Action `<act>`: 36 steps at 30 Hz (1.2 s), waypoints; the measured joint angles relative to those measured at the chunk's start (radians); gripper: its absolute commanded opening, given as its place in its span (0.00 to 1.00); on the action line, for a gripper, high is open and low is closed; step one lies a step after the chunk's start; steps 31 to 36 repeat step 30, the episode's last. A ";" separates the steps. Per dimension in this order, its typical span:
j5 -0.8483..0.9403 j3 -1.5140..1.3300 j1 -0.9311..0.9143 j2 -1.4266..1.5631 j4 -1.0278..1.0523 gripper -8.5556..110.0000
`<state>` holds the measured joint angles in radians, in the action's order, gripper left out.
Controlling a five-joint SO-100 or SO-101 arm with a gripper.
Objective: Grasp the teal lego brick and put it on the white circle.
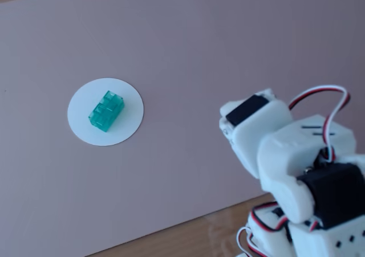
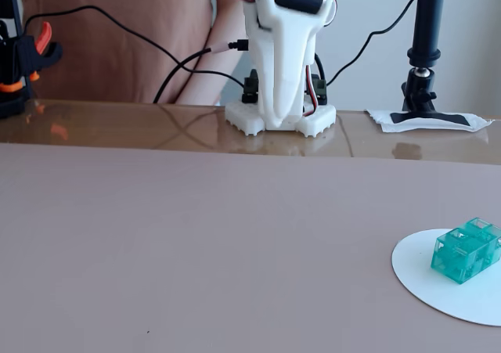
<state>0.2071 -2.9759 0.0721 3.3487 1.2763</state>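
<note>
Folding back over its own base, the white arm [image 1: 296,154] sits at the lower right of a fixed view, well apart from the disc; in the other fixed view it stands upright on its base [image 2: 280,118] at the far edge of the table. Its gripper tips are not visible in either picture, so I cannot tell whether the jaws are apart or together.

One teal lego brick [image 1: 106,110] and one white circle [image 1: 122,131] are visible. The brick rests on the circle, inside its rim, roughly at its centre in a fixed view, and toward the disc's right side [image 2: 415,267] in the other, where the frame cuts off the disc. The brick [image 2: 466,250] lies flat with its long axis running diagonally, from lower left to upper right in both fixed views. The circle lies on a pinkish mat [image 1: 228,52].
</note>
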 measured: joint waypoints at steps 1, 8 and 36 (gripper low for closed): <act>0.000 -0.020 0.000 0.000 -0.006 0.07; -0.021 -0.061 -0.009 0.000 -0.014 0.07; -0.034 -0.063 -0.009 0.000 -0.014 0.07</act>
